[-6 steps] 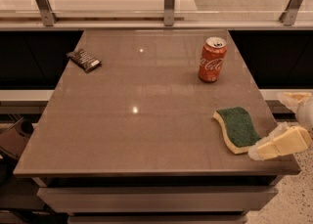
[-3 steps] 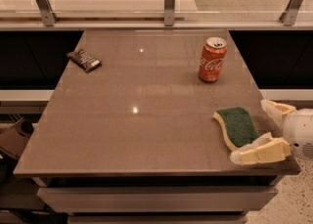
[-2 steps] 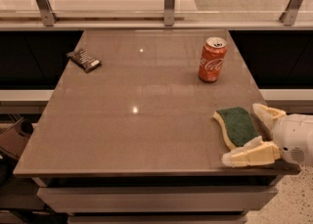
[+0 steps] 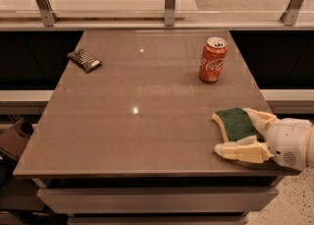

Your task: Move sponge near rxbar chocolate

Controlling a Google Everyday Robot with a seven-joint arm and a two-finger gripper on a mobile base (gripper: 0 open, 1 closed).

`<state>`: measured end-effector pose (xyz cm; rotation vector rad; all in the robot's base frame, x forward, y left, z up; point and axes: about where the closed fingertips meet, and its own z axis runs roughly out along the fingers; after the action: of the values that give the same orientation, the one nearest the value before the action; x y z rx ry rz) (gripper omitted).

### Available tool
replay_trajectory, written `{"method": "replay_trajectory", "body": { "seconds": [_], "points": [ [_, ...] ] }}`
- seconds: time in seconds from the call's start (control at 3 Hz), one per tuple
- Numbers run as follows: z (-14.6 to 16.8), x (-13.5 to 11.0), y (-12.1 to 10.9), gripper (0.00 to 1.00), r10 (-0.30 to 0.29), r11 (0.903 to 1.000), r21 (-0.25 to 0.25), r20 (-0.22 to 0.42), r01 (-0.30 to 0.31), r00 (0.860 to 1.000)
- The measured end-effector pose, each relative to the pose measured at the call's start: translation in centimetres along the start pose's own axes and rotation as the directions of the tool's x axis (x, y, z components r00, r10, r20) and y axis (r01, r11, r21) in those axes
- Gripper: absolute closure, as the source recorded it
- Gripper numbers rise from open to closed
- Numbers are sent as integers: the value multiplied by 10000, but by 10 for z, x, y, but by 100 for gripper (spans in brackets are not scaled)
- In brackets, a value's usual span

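Observation:
The sponge (image 4: 237, 122), green top on pale yellow foam, lies flat near the table's front right corner. My gripper (image 4: 233, 131) reaches in from the right edge with its cream fingers (image 4: 243, 151) spread on either side of the sponge, one along its far side and one along its near side. The jaws stand open around the sponge, which rests on the table. The rxbar chocolate (image 4: 84, 60), a small dark wrapped bar, lies at the far left of the table, well away from the sponge.
A red Coca-Cola can (image 4: 213, 59) stands upright at the far right, behind the sponge. The brown table (image 4: 142, 135) has its front edge just below the gripper. A railing with metal posts (image 4: 170, 3) runs along the back.
My gripper has moved left from beyond the table's right edge until its fingers straddle the sponge. The sponge, can and bar have not moved.

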<state>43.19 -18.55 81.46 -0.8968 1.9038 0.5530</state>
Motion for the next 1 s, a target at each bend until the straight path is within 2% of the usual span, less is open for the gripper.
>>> {"method": "replay_trajectory", "body": {
  "seconds": [0.67, 1.0],
  "points": [
    [1, -4, 3, 87, -87, 10000, -30, -13, 87, 10000],
    [2, -6, 4, 100, -130, 9999, -44, -21, 130, 9999]
  ]
}}
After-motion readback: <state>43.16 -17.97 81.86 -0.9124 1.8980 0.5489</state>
